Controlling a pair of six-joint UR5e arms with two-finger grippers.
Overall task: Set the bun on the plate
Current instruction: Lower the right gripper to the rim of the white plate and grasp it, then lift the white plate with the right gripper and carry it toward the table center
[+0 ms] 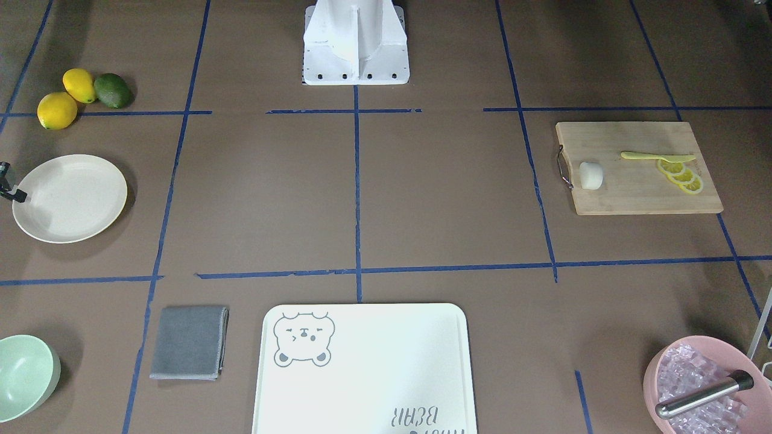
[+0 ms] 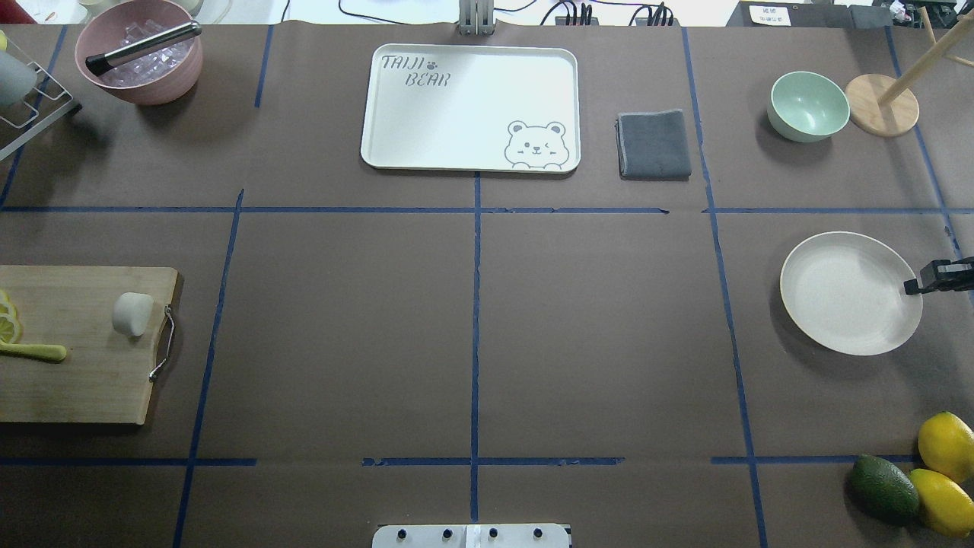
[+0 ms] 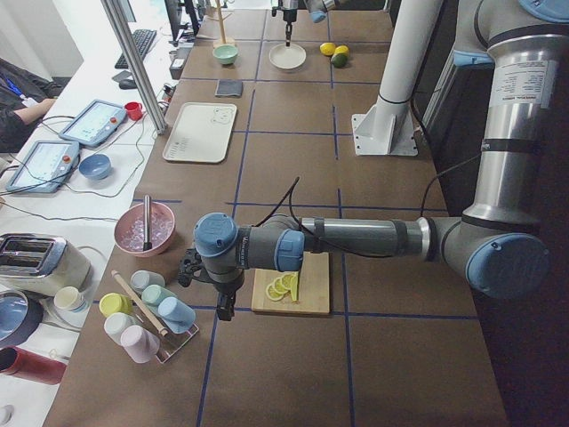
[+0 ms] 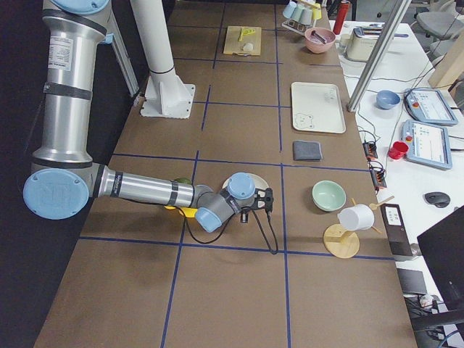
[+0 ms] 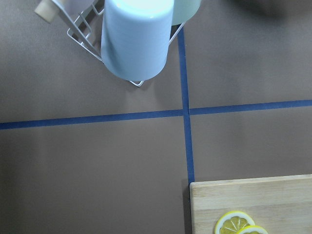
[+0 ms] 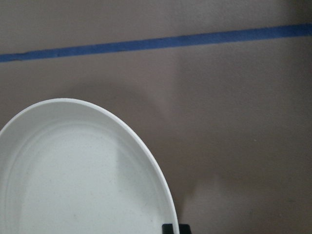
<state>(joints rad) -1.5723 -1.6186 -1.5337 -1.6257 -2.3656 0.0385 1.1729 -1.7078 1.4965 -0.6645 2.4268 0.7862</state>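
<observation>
The bun [image 1: 591, 175] is a small white roll lying on the wooden cutting board [image 1: 633, 193], close to its metal handle; it also shows in the overhead view [image 2: 133, 313]. The cream plate [image 2: 850, 293] sits bare on the table's other side [image 1: 70, 198]. My right gripper [image 2: 909, 288] is at the plate's outer rim, its dark tips closed on it. Only the left side view shows my left gripper [image 3: 225, 304], hanging past the board's far end, and I cannot tell its state. From its wrist I see the board's corner [image 5: 253, 204].
Lemon slices [image 1: 681, 175] and a yellow knife [image 1: 654, 157] share the board. A cup rack [image 5: 131, 44] stands beyond it, beside a pink bowl of ice [image 2: 141, 53]. The bear tray [image 2: 472, 106], grey cloth [image 2: 654, 144], mint bowl [image 2: 808, 105] and lemons with an avocado [image 2: 921, 472] ring the table.
</observation>
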